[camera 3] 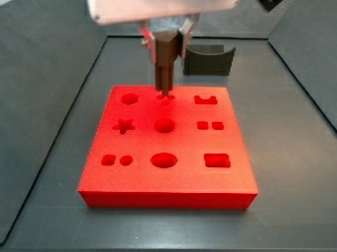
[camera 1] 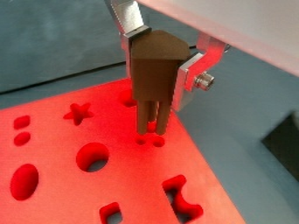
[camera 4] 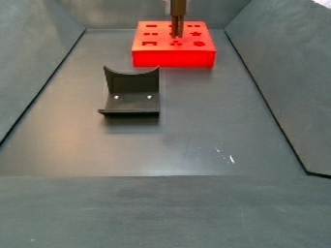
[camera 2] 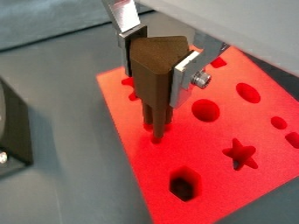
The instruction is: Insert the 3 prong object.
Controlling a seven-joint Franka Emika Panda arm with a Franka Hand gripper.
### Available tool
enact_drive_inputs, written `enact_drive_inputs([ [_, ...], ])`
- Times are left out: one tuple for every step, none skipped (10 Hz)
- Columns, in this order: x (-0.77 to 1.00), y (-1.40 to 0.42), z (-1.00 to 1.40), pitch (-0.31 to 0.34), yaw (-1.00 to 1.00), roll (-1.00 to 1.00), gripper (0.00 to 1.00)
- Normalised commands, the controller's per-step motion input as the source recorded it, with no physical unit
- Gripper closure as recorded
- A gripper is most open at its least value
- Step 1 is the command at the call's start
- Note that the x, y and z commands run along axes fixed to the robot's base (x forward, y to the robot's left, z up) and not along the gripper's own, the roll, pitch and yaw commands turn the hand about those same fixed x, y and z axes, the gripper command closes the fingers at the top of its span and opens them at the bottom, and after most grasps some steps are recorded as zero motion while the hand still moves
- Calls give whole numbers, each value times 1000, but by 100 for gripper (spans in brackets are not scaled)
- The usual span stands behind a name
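My gripper point(camera 1: 155, 83) is shut on the 3 prong object point(camera 1: 152, 74), a dark brown peg with a wedge-shaped top and thin prongs pointing down. It hangs upright over the red block point(camera 1: 82, 175), its prong tips a little above a small cluster of holes point(camera 1: 152, 140). Both wrist views show this, the peg point(camera 2: 155, 70) between the silver fingers point(camera 2: 184, 74). In a side view the gripper point(camera 3: 165, 61) holds the peg point(camera 3: 164, 69) over the block's point(camera 3: 165, 182) back middle. In a side view the gripper point(camera 4: 177, 14) and peg point(camera 4: 177, 19) stand over the far block point(camera 4: 175, 56).
The red block has several shaped holes: star point(camera 3: 124, 126), round point(camera 3: 164, 159), rectangle point(camera 3: 218, 158), oval point(camera 1: 24, 179). A dark grey curved holder block point(camera 4: 130, 92) stands on the grey floor, also seen behind the block point(camera 3: 208, 57). Dark walls enclose the floor.
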Motion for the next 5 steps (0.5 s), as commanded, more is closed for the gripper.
enact_drive_inputs([
  [0, -206, -323, 97, 20, 53, 100],
  [334, -300, -289, 227, -331, 153, 100],
  [226, -126, -254, 243, -483, 166, 100],
  [126, 0, -217, 243, -583, 189, 100],
  [0, 49, -146, 249, -734, 201, 100],
])
